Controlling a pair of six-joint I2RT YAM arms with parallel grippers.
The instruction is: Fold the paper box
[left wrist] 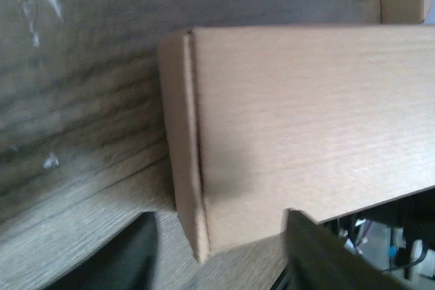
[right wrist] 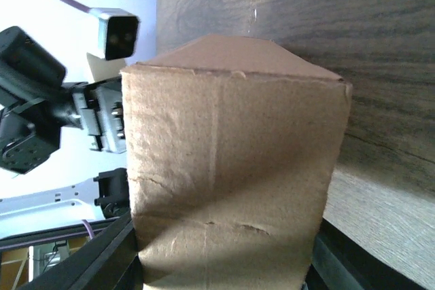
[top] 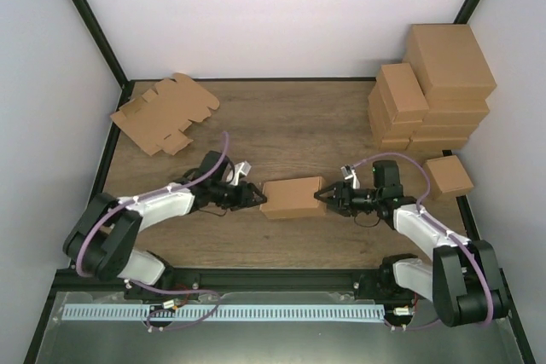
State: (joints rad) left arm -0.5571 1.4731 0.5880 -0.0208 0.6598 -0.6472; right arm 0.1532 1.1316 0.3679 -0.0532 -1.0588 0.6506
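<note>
Pile of flat blanks [top: 162, 112]: lying at the far left of the table [top: 299, 138], well away from both arms; probably stock for later.
Left end effector [top: 256, 196]: open. Its fingers [left wrist: 129, 259] straddle the left end of the box without pinching it (a gap shows beside the near one). It looks to be letting go of that end.
Paper box [top: 293, 197]: held up above the table near the middle, between the two arms, already a closed rectangular shape with its long side running left to right.
Right end effector [top: 325, 198]: partly closed, with its fingers [right wrist: 112, 263] against both sides of the box's right end. This looks like a hold that keeps the box off the table.
Stacked cartons [top: 435, 83]: piled at the far right, with one small one lying nearer, and apparently out of the way.
</note>
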